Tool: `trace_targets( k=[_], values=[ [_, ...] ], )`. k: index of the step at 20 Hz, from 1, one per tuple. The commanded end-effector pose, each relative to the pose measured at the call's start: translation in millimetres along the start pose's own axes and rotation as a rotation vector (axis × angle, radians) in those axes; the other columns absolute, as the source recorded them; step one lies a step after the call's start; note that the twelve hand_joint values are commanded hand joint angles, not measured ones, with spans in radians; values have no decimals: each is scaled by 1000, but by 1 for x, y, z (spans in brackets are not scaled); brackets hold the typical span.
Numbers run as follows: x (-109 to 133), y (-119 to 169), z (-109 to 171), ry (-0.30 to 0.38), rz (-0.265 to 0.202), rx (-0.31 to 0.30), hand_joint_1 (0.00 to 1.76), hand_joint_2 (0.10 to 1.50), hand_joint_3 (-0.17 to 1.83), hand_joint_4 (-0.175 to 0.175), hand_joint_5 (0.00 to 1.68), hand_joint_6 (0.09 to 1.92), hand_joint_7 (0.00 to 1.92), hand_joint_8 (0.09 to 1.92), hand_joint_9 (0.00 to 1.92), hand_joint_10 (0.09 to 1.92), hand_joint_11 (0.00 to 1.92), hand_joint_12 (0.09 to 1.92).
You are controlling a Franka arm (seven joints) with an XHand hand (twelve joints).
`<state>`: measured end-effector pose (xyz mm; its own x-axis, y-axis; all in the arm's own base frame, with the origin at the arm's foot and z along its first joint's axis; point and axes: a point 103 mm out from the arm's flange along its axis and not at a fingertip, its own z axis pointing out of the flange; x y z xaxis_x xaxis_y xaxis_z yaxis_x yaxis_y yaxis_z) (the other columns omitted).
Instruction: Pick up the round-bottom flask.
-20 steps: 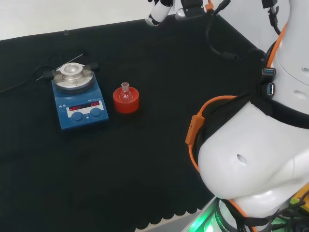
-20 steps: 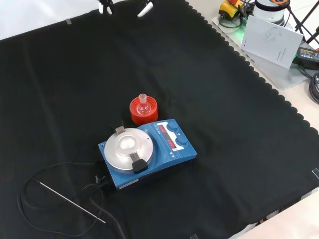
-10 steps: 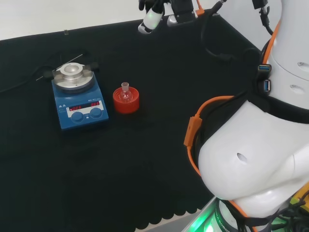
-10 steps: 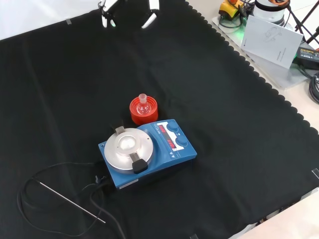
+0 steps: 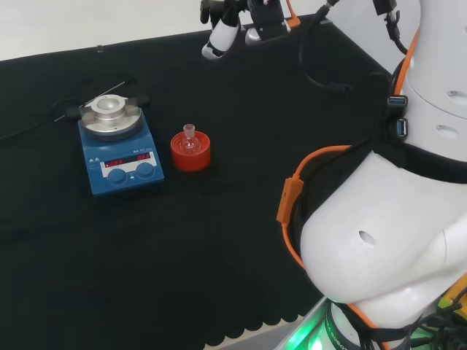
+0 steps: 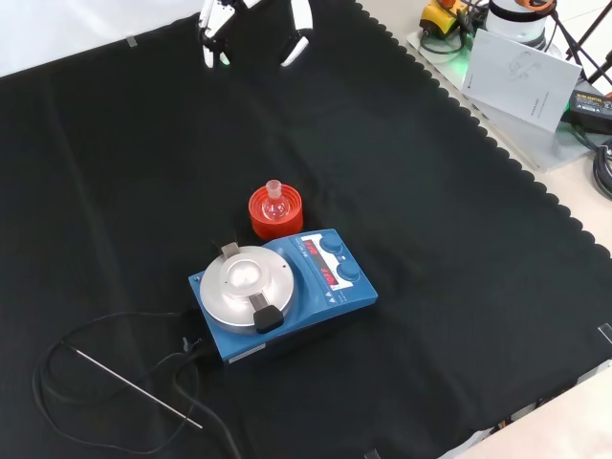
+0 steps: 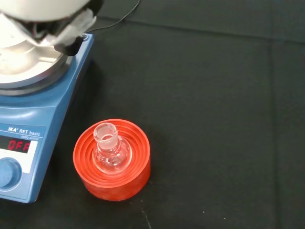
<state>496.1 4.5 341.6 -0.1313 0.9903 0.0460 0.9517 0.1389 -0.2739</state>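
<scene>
— Robot hand at the far end of the bench: how is it posed?

— Raised above the black cloth, fingers spread and pointing down, holding nothing.

— And the round-bottom flask?

— Upright in its red ribbed stand, neck up, just beside the blue stirrer plate. In the front view, hand and flask are well apart, the hand near the top edge and the flask at mid-cloth.

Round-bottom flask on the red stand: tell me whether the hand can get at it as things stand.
Probably yes. The round-bottom flask stands upright in the red stand, neck uncovered. The hand is apart from it, fingers spread, bare cloth between. The stirrer plate crowds one side only.
</scene>
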Motion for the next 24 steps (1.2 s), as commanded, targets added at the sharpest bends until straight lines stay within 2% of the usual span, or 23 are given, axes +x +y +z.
trace_targets(
  k=[1, 13, 20, 24],
  values=[
    [17, 9, 7, -11, -44, 16, 926, 421, 929, -167, 213, 833, 545, 1002, 697, 911, 575, 1346],
    [28, 27, 28, -2, -86, 80, 973, 377, 954, -175, 246, 874, 623, 971, 754, 863, 618, 1314],
    [34, 35, 44, 16, -106, 118, 961, 373, 954, -175, 238, 892, 622, 963, 719, 871, 525, 1365],
    [30, 42, 55, 38, -93, 113, 946, 372, 950, -175, 222, 888, 582, 979, 643, 911, 445, 1404]
  ],
)
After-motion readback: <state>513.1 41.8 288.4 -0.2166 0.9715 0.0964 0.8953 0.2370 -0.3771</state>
